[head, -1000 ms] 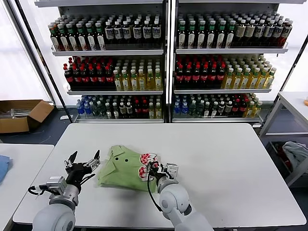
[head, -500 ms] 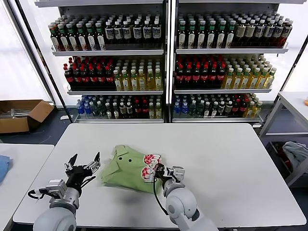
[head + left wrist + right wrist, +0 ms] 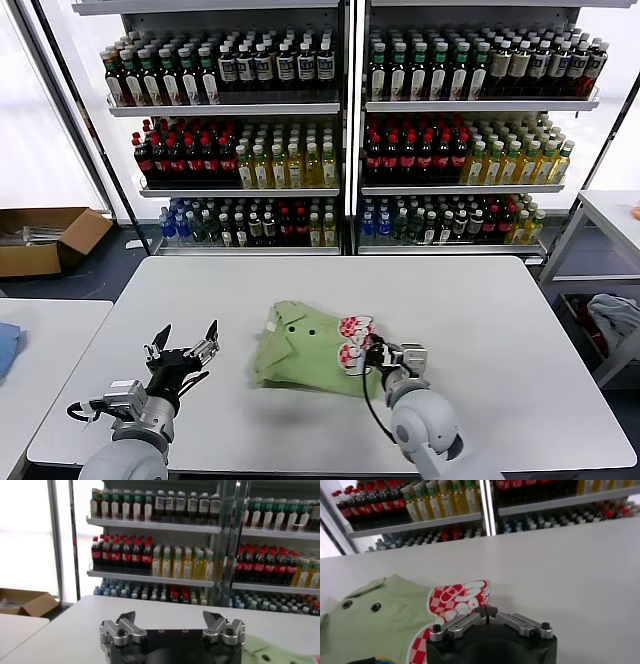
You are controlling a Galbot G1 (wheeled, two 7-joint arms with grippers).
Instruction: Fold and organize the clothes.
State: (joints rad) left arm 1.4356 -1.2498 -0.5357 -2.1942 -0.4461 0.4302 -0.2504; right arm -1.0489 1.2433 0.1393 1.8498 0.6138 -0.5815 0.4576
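Green polo shirt (image 3: 312, 347) lay folded flat near table (image 3: 480, 310) centre, collar toward 11 o'clock, red/white print at its 3 o'clock edge. R gripper (image 3: 383, 357) was at that edge, fingers pinched fully together on the printed cloth. L gripper (image 3: 183, 347) hovered at shirt's 9 o'clock, apart from it, jaws spread wide, holding nothing. Bottle shelves (image 3: 345, 130) stood at 12 o'clock.

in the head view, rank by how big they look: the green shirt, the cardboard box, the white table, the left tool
1. white table
2. green shirt
3. cardboard box, farther from the camera, so its rank under the shirt is unsure
4. left tool
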